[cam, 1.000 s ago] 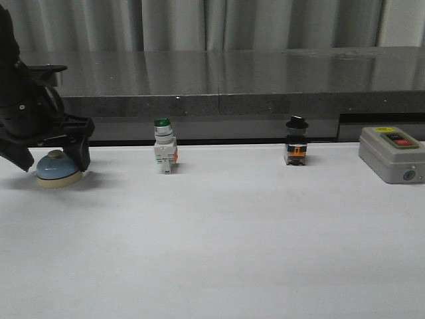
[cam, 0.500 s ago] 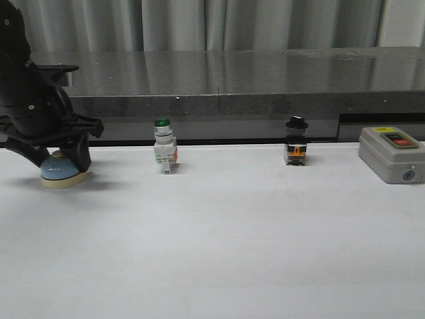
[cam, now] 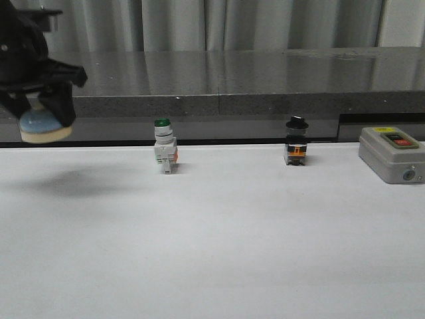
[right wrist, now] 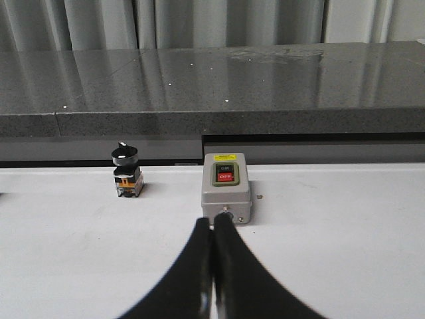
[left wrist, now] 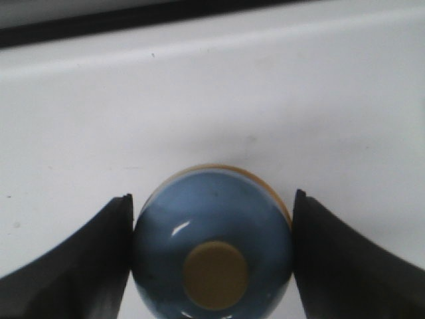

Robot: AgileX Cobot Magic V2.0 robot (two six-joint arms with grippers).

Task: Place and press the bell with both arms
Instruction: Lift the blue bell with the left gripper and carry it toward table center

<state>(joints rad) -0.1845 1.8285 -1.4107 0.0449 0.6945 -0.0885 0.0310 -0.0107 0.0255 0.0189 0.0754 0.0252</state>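
Observation:
The light-blue bell (cam: 41,126) with a cream base hangs in the air at the far left, well above the white table (cam: 219,232). My left gripper (cam: 41,109) is shut on it. In the left wrist view the black fingers (left wrist: 80,266) press both sides of the blue dome (left wrist: 212,226), and its cream button (left wrist: 215,275) faces the camera. My right gripper (right wrist: 213,226) is shut and empty, its tips pointing at the grey box (right wrist: 226,186). It does not show in the front view.
A green-capped white switch (cam: 164,153) stands at the back left of centre. A black-knobbed switch (cam: 296,141) stands at the back right. The grey box with a red button (cam: 392,154) sits at the far right. A dark ledge (cam: 232,100) runs behind the table.
My left gripper closed on the bell and lifted it off the table, up and slightly left. The other objects have not moved.

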